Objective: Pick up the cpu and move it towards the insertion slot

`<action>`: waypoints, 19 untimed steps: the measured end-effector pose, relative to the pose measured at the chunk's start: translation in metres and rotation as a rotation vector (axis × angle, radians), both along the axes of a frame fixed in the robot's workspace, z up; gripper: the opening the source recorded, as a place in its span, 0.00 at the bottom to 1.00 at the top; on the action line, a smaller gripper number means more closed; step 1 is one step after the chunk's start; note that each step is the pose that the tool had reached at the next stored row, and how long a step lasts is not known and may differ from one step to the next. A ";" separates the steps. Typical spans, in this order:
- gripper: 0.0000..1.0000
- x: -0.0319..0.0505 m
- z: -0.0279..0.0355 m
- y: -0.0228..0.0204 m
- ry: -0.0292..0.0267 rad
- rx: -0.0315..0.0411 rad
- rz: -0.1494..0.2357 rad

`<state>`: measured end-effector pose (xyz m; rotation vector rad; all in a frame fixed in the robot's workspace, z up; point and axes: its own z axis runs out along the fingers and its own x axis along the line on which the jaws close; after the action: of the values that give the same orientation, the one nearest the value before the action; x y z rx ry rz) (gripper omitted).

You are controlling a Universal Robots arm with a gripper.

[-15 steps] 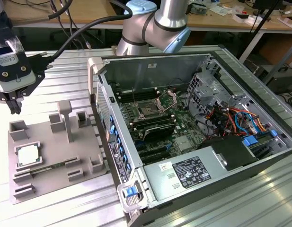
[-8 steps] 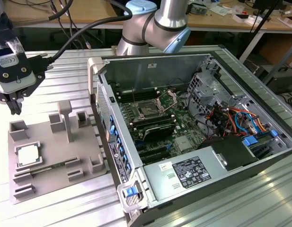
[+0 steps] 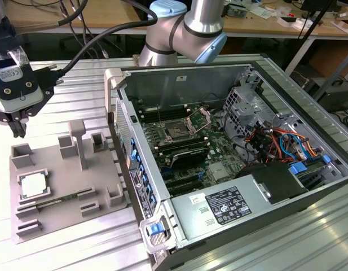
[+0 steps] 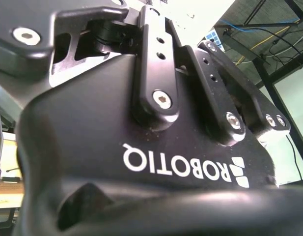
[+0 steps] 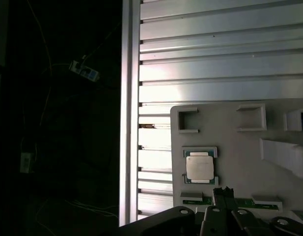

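- The chip (image 3: 34, 184) lies in the grey tray (image 3: 100, 169).
- In the exterior view the hand (image 3: 17, 129) hangs at 11 o'clock from it, apart; its jaws are pressed together.
- The socket (image 3: 177, 131) is at 2 o'clock.

Hard glare streaks the ribbed metal table (image 5: 215, 78) ahead of the gripper (image 5: 223, 192) and its jaws; beside them lies deep darkness.

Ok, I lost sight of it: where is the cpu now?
The cpu lies in its pocket on the grey tray, at the exterior view's left, outside the computer case.
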<state>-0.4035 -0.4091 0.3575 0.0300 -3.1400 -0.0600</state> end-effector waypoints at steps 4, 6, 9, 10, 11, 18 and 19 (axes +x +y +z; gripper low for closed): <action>0.11 0.0000 -0.0010 0.0000 0.0000 0.0000 0.000; 0.11 0.0000 -0.0014 0.0000 -0.0001 0.0000 0.000; 0.11 0.0000 -0.0021 0.0000 0.0000 0.0000 0.000; 0.11 0.0000 -0.0023 0.0000 0.0001 0.0000 0.000; 0.11 0.0000 -0.0025 0.0000 0.0000 0.0000 0.000; 0.11 0.0000 -0.0042 0.0000 -0.0001 0.0000 0.000; 0.11 0.0000 -0.0043 0.0000 -0.0001 0.0000 0.000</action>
<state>-0.4035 -0.4091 0.3531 0.0299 -3.1401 -0.0601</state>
